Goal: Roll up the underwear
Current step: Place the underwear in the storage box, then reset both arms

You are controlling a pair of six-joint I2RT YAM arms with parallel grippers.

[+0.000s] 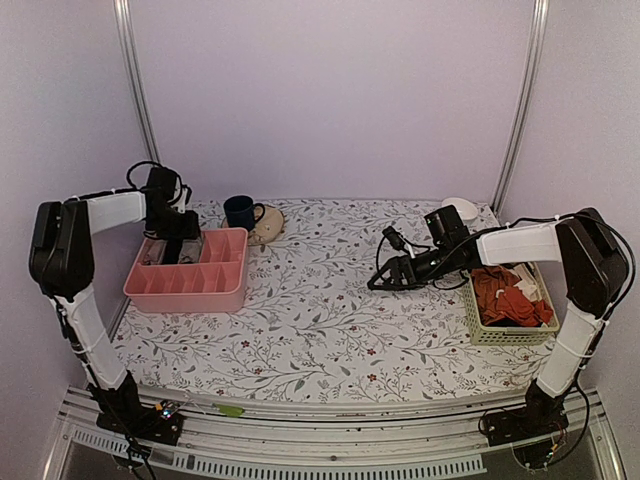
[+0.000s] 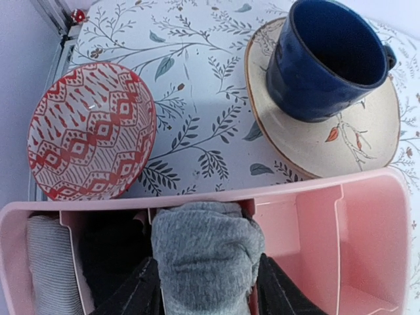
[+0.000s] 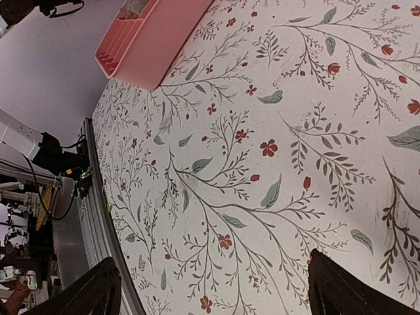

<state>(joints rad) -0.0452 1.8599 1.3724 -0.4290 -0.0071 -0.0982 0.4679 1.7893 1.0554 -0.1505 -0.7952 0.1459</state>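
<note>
At the far left a red-patterned bowl [image 2: 92,131] sat on the floral tablecloth [image 1: 320,320], just behind the pink organiser [image 1: 190,280]. The left gripper [image 1: 177,250] reached down into that organiser with its jaws partly apart. One dark finger [image 2: 134,295] lay against each side of the underwear [image 2: 207,249], a rolled grey bundle standing in a back-row compartment. Whether the fingers pinched the roll or only flanked it could not be told. A black cloth [image 2: 111,252] filled the compartment to its left, and a pale ribbed one [image 2: 49,262] the end slot. Further right a blue mug [image 2: 325,59] stood on a beige saucer [image 2: 328,144]. The right gripper [image 1: 383,278] hung over bare tablecloth (jaws spread wide, nothing between them). A basket [image 1: 500,335] of orange-red garments [image 1: 505,300] sat at the right edge.
</note>
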